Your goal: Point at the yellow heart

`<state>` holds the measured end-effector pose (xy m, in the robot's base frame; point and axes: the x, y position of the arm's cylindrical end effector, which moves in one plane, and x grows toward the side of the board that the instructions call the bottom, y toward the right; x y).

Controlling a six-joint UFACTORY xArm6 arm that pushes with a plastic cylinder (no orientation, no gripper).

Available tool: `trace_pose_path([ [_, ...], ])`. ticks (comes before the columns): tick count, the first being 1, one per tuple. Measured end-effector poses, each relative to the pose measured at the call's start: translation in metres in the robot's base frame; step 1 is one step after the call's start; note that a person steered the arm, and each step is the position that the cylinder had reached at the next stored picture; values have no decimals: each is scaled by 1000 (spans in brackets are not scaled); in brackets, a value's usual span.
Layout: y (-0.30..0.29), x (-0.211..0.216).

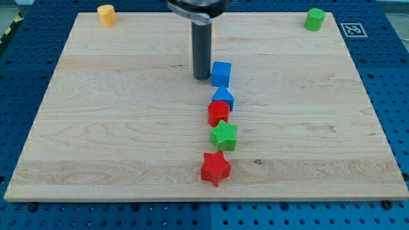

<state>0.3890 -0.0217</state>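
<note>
Camera view
Our tip (pixel 202 78): we have no gripper, so nothing spreads, presses together or pinches. Our arm ends in a straight dark rod, round and smooth. Its end is down on the worktop, just left of the blue cube. We cannot tell if they touch.
Yellow heart (pixel 106 15): it sits in the worktop's top left corner, well apart from our tip. It looks chunky and rounded.
Worktop (pixel 115 115): a flat board of pale wood with long grain lines.
Blue cube (pixel 221 73): boxy, with flat sides.
Second blue block (pixel 223 97): it has a pointy top and sits just under the cube.
Red block (pixel 218 113): rounded, touching the blue block above it.
Green star (pixel 224 136): ridged on top, just below the red block.
Red star (pixel 215 168): ridged too, at the bottom of the line.
Green block (pixel 314 19): round like a drum, in the top right corner.
</note>
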Motion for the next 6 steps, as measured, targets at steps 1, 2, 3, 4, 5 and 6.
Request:
trace_pose_path([
  [1,-48,-24],
  [2,-123,-48],
  [3,-205,-80],
  [4,-270,-119],
  [5,-273,-183],
  [6,-266,-198],
])
